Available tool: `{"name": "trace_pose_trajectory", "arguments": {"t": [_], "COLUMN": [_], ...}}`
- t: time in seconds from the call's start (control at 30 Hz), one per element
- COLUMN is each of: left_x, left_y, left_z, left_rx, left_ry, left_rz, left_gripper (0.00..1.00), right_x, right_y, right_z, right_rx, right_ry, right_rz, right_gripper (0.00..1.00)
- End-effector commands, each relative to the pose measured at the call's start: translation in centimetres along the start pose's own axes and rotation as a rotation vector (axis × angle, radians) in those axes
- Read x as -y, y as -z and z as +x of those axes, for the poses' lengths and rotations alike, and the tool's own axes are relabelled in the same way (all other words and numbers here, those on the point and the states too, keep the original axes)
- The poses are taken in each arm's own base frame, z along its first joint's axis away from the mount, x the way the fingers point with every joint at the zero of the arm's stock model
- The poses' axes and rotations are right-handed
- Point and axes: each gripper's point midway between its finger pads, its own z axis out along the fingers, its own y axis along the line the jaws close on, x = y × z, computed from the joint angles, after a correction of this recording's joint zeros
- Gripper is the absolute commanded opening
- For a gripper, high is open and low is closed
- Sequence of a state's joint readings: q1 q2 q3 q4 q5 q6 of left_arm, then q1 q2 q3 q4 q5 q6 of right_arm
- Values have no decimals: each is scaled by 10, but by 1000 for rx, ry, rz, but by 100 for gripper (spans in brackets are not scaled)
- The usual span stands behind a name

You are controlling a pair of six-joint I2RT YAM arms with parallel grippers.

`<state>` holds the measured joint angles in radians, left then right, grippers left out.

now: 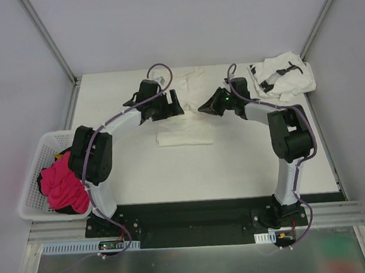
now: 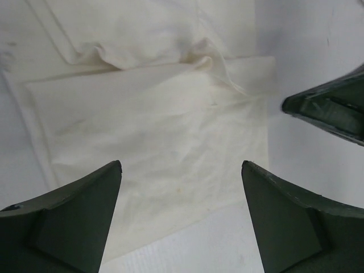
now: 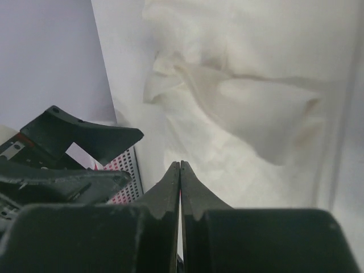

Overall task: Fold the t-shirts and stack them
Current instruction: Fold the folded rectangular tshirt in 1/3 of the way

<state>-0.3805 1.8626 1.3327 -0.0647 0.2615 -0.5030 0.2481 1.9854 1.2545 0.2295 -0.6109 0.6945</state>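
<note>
cream-white t-shirt (image 1: 183,135) lies partly folded in the middle of the table (image 1: 235,164). its near part is a flat rectangle and its far part is rumpled, bunching toward the back edge. my left gripper (image 2: 182,170) hangs over the flat part with its jaws wide apart and nothing between them. my right gripper (image 3: 180,168) is just beside it over the shirt's right side, jaws pressed together, and i see no cloth pinched in them. the two claws face each other, near but not touching. the white t-shirt with black printed marks (image 1: 283,78) sits crumpled in the far right corner, well apart from the cream one. beside the table's left edge, a white basket (image 1: 32,172) holds a pink cloth (image 1: 63,184).
</note>
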Motion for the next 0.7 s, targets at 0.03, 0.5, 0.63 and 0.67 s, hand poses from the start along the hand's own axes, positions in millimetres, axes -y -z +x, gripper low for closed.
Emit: {"name": "trace_pose_trajectory", "arguments": {"t": [0.03,0.5,0.63,0.67], "left_x": [32,35,34,34], "left_y": [1,-5,-9,-9], "left_z": [40,106,112,114], "left_rx": [-80,-213,-243,-253], "left_ry": [-39,-16,0,3], "left_rz": [84,87,91,94], "left_gripper": [84,79,78,78], "right_x": [-23,7,18,20], "right_y": [-25,-65,-76,-81], "right_z": [46,56,54,52], "right_rx": [-91,-152,-162,-163], "right_ry": [30,-67,-107,-111], "right_rz": [-69,-45,-29,-30], "right_gripper": [2,1,1,1]}}
